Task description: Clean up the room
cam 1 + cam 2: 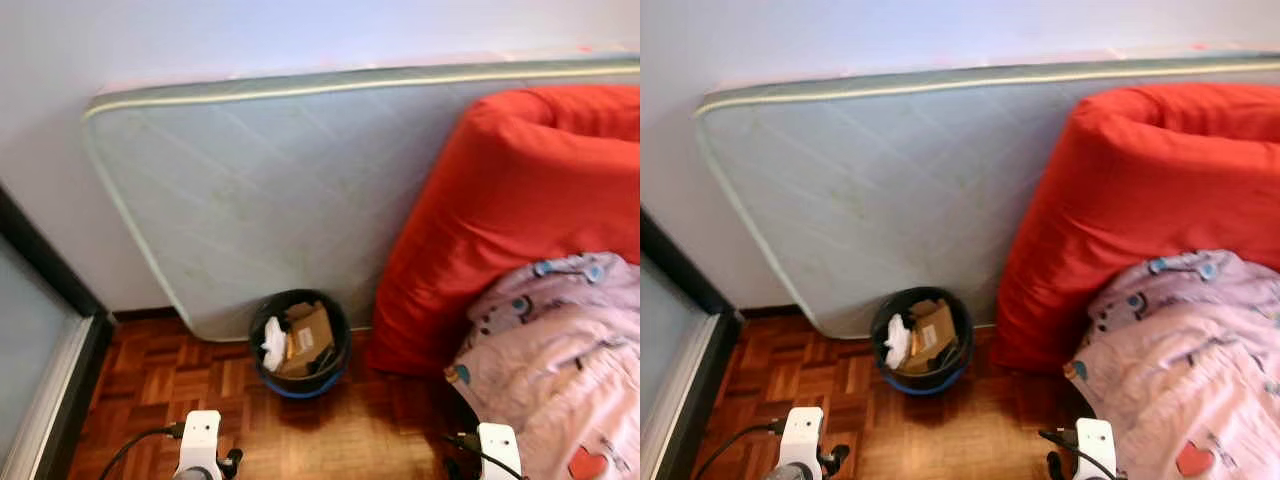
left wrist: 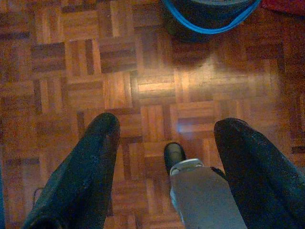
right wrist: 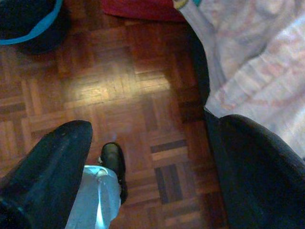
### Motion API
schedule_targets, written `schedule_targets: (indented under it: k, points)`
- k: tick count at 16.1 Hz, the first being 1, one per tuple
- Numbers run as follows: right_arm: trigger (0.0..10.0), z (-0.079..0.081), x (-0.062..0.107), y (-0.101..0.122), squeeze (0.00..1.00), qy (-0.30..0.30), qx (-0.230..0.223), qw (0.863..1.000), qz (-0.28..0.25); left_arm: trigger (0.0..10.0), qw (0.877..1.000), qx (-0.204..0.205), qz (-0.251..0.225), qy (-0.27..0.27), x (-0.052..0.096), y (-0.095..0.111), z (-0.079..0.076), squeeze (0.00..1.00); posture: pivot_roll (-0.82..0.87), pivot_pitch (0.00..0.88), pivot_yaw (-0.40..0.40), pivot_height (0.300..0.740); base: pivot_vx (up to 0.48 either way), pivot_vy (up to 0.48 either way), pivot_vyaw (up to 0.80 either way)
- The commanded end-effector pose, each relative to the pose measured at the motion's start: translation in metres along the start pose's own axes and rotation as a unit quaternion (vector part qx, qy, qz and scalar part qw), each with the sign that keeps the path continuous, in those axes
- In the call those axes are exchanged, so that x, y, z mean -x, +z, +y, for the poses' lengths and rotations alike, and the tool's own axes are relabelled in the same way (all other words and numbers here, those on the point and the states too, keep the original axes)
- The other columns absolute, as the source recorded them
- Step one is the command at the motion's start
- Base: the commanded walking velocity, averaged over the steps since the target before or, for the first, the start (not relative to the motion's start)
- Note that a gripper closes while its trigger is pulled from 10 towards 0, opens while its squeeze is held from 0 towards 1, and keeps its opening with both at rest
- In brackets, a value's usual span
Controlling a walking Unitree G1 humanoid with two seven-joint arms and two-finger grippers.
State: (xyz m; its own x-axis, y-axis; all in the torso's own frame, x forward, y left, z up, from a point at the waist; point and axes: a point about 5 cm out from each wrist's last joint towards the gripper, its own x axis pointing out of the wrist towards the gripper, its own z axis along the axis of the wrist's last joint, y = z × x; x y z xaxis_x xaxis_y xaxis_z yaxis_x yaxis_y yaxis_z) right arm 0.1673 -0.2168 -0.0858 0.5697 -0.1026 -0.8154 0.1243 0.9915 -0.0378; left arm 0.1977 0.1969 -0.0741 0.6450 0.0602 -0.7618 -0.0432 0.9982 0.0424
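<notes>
Trash bin (image 1: 300,345) sits straight ahead on the floor, closer to the left gripper (image 2: 162,143); both grippers (image 3: 143,157) wide open, empty.

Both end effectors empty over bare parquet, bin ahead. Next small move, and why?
Probably turn slightly right toward the pink patterned blanket. The left end effector and right end effector are both open and hold nothing, hanging above the parquet floor. The trash bin by the mattress already holds cardboard and paper, and I see no loose litter, so the blanket beside the right end effector looks like the nearest thing to tidy.
</notes>
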Motion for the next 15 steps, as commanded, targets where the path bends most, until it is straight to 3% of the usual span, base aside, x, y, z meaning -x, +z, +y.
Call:
schedule_targets:
  k: [1,15]
  points:
    - [10.0,-0.0028,0.0009,-0.0035,0.0,-0.003,-0.002,1.0,0.006,10.0,1.0,0.003,0.01,0.003,0.0006,-0.0038,0.0005,0.0,-0.02,0.0,0.024,0.74,0.0,0.0,-0.8]
    - [10.0,0.0036,0.0003,-0.0049,0.0,0.004,0.004,1.0,0.013,10.0,1.0,-0.001,0.006,0.001,0.0005,-0.0032,-0.0013,0.0,-0.01,0.0,0.02,0.74,0.0,-0.069,-0.79]
